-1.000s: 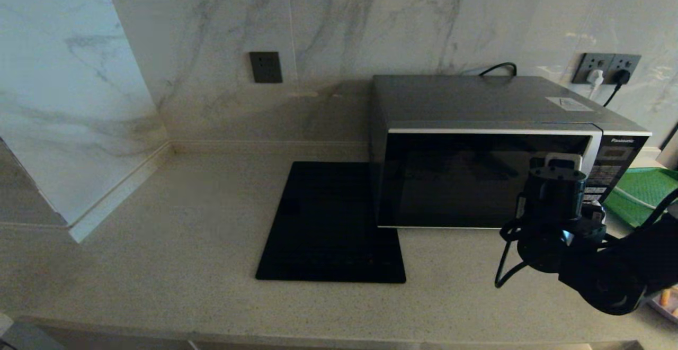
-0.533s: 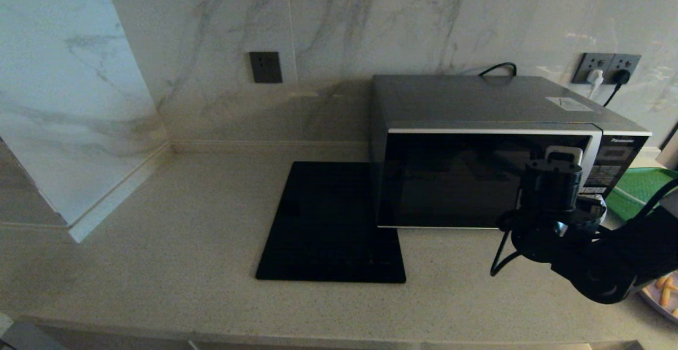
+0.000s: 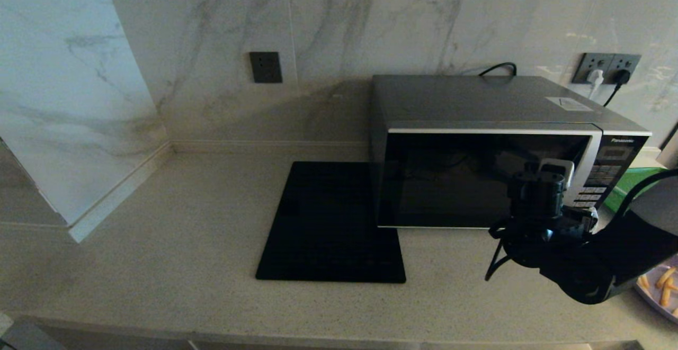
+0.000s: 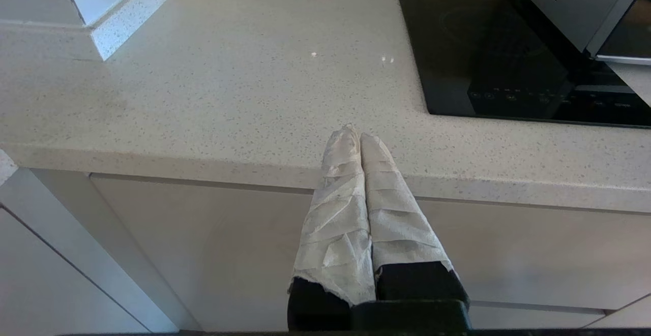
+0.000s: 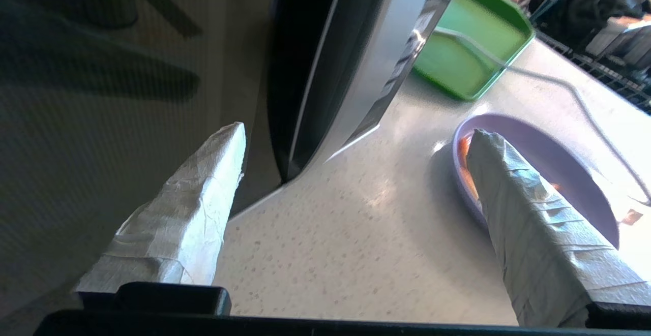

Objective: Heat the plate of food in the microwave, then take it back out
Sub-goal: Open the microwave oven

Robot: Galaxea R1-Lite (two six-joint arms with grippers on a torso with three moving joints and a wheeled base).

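Observation:
The silver-grey microwave (image 3: 492,106) stands at the back right of the counter with its dark glass door closed. My right gripper (image 3: 559,172) hovers just in front of the door's right edge, beside the button panel. In the right wrist view this gripper (image 5: 356,132) is open, its taped fingers (image 5: 203,199) spread wide with nothing between them; the microwave's front corner (image 5: 356,46) lies ahead. The lilac plate of fries (image 5: 549,168) rests on the counter, partly behind one finger. It also shows at the head view's lower right edge (image 3: 659,286). My left gripper (image 4: 358,135) is parked shut at the counter's front edge.
A flat black glass cooktop (image 3: 331,223) lies left of the microwave. A green tray (image 3: 635,186) sits right of it, also in the right wrist view (image 5: 468,46). A cable runs past the tray. Wall sockets (image 3: 606,68) are behind the microwave.
My right arm has shifted left and a little lower across the microwave front. More of the plate of fries now shows at the lower right.

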